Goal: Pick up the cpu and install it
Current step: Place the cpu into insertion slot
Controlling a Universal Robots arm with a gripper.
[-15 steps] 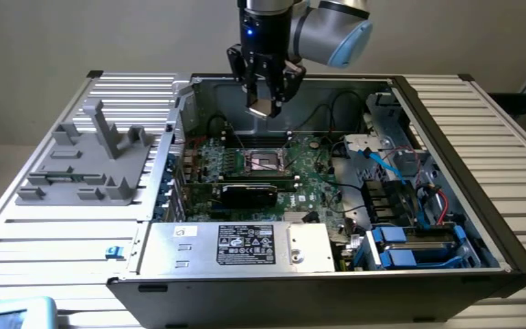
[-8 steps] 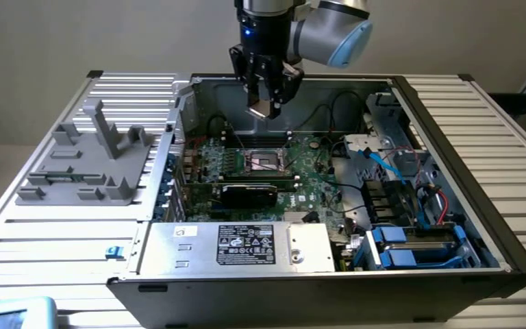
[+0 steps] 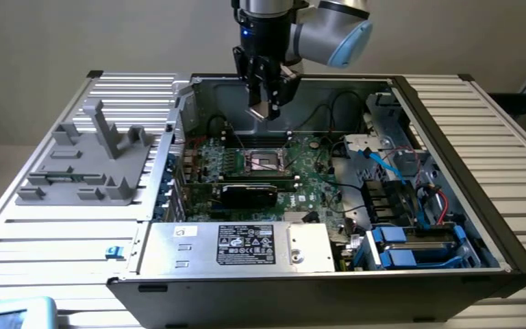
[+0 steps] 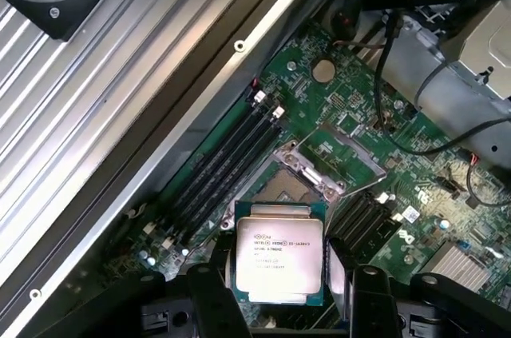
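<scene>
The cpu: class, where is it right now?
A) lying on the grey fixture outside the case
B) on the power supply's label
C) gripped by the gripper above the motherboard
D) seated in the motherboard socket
C: the wrist view shows the cpu clamped in the gripper, hanging above the socket, which is bare.

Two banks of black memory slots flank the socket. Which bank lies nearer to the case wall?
The bank running along the dark case wall. The other bank lies across the socket, toward the finned heatsink.
</scene>
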